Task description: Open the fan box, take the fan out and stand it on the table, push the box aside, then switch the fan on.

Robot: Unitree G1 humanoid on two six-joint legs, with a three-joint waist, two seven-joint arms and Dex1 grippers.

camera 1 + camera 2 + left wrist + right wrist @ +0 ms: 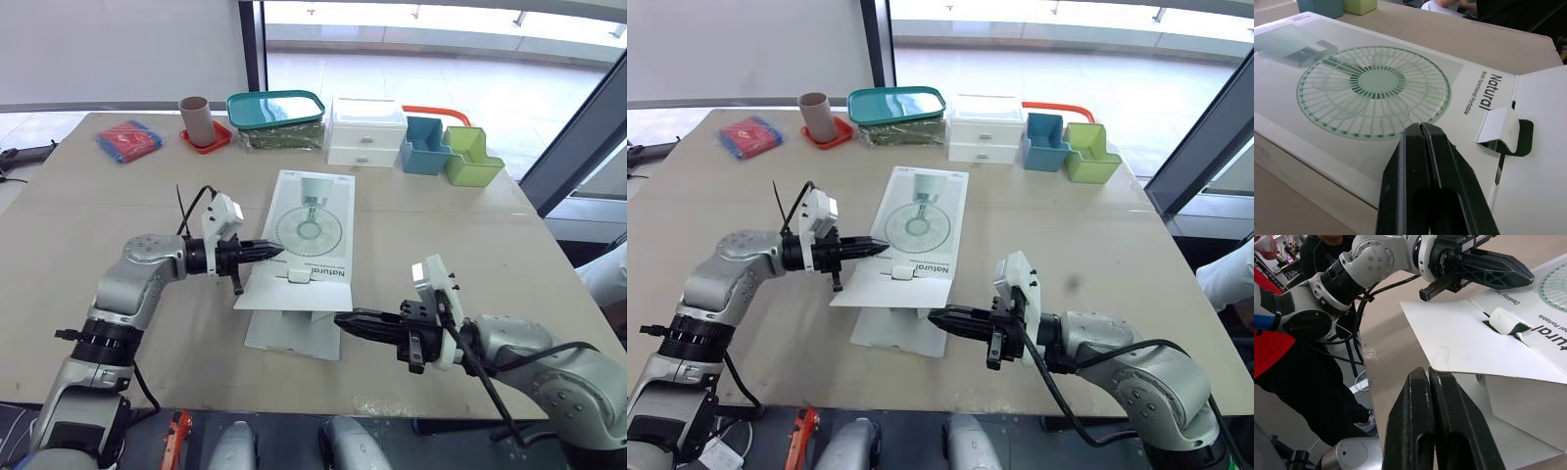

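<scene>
Hovering over the fan box's (309,230) left edge, left gripper (277,251) fingers pressed together, right gripper (343,318) likewise closed, tips near the box's raised flap (294,290).

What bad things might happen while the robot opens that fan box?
The flap is only partly lifted, and both the left gripper and right gripper are shut, gripping nothing, so it may flop shut. Nothing grips the fan box; a push might slide it instead, or crease the flap.
</scene>
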